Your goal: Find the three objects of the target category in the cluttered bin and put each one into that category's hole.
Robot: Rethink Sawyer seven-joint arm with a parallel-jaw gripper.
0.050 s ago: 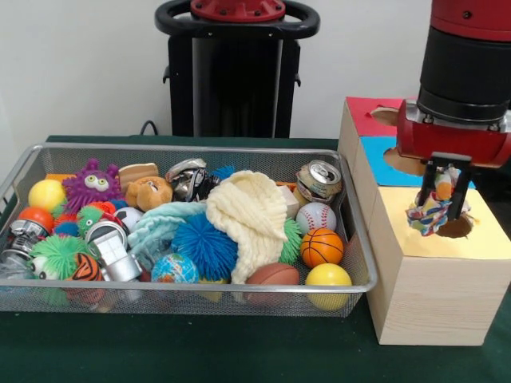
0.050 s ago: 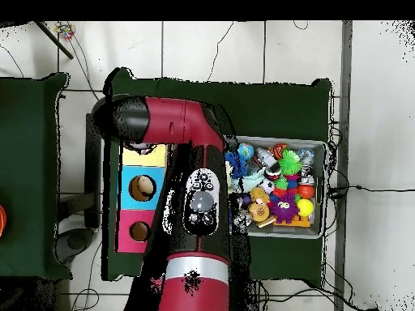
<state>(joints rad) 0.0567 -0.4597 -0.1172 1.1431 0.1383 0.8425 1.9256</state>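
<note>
My gripper (image 1: 444,194) hangs over the yellow top (image 1: 489,239) of the wooden hole box (image 1: 431,287) at the right. It is shut on a braided, many-coloured rope toy (image 1: 429,215), which dangles just left of the round hole (image 1: 461,229) in the yellow section. Both black fingers show beside the toy. In the overhead view the red arm (image 2: 194,162) covers the gripper and the toy. The wire bin (image 1: 192,285) to the left holds the clutter.
The bin holds a cream knit cloth (image 1: 251,215), a blue spiky ball (image 1: 204,243), a basketball (image 1: 322,247), a baseball (image 1: 315,215), a yellow ball (image 1: 328,277), a crushed can (image 1: 319,182) and a purple monster (image 1: 92,185). Blue (image 2: 143,188) and red (image 2: 139,232) box sections each have a hole.
</note>
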